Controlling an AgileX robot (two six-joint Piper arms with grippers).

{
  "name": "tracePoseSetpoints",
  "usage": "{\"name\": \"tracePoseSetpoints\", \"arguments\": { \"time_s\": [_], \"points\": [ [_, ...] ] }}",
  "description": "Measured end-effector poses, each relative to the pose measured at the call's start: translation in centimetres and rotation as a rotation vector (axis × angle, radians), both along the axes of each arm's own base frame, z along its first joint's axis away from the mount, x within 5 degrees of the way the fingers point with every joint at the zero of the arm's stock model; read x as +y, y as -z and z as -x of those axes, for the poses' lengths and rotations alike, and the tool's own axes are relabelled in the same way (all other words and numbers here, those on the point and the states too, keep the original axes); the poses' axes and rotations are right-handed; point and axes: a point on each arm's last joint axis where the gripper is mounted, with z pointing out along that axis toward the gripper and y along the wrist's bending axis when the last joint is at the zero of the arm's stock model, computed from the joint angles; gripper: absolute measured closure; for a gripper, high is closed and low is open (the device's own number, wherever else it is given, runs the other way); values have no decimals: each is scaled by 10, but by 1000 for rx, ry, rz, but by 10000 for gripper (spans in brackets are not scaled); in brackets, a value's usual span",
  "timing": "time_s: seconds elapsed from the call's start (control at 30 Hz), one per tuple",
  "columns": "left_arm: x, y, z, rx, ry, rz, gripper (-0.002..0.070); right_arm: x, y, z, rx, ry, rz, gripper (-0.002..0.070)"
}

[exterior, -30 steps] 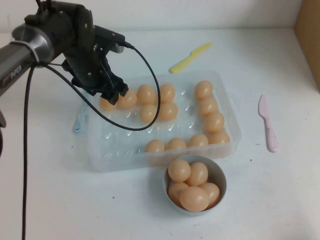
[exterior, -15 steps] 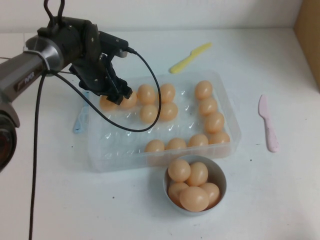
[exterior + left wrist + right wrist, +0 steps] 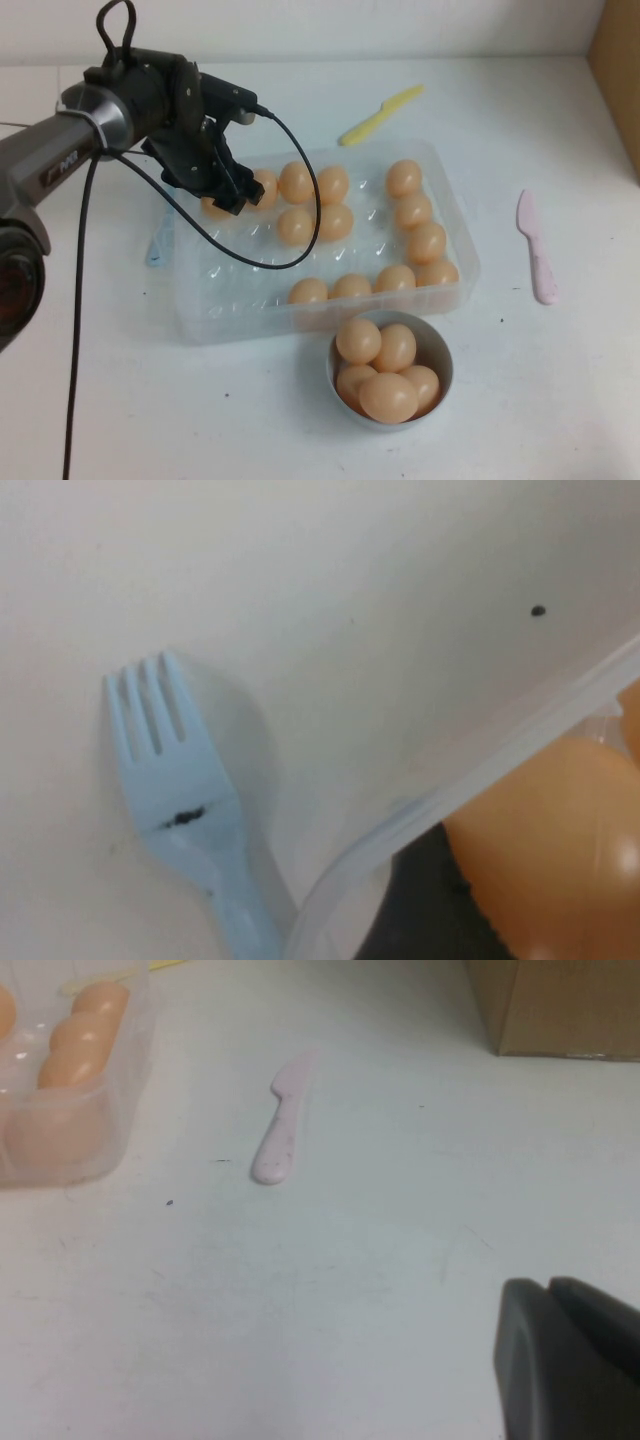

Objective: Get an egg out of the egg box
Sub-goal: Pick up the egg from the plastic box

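Observation:
The egg box [image 3: 455,290] is a clear plastic tray in the middle of the table, holding several peach-tan eggs. My left gripper [image 3: 226,194] is down inside its far-left corner. Its jaws stand around the corner egg [image 3: 212,209], which still sits in its cup. In the left wrist view a dark finger [image 3: 415,905] presses against that egg [image 3: 555,850], just inside the box rim [image 3: 480,780]. My right gripper [image 3: 560,1360] is shut and empty, low over bare table right of the box, and is outside the high view.
A grey bowl [image 3: 438,345] with several eggs stands in front of the box. A pale blue fork [image 3: 175,790] lies just outside the box's left rim. A yellow knife [image 3: 378,115] lies behind the box, a pink knife [image 3: 535,245] to its right, and a cardboard box [image 3: 560,1005] at far right.
My left arm has come down and back a little into the box's far-left corner, over the corner egg. The box has shifted slightly. The egg has stayed in its cup.

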Motion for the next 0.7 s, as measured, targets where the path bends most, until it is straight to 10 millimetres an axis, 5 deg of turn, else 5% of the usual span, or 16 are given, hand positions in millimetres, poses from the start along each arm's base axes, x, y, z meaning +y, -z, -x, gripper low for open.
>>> {"name": "tracePoseSetpoints", "arguments": {
  "time_s": [0.43, 0.7],
  "points": [
    [0, 0, 2, 16, 1, -4, 317, 0, 0, 0, 0, 0, 0, 694],
    [-27, -68, 41, -27, 85, -14, 317, 0, 0, 0, 0, 0, 0, 694]
  ]
}}
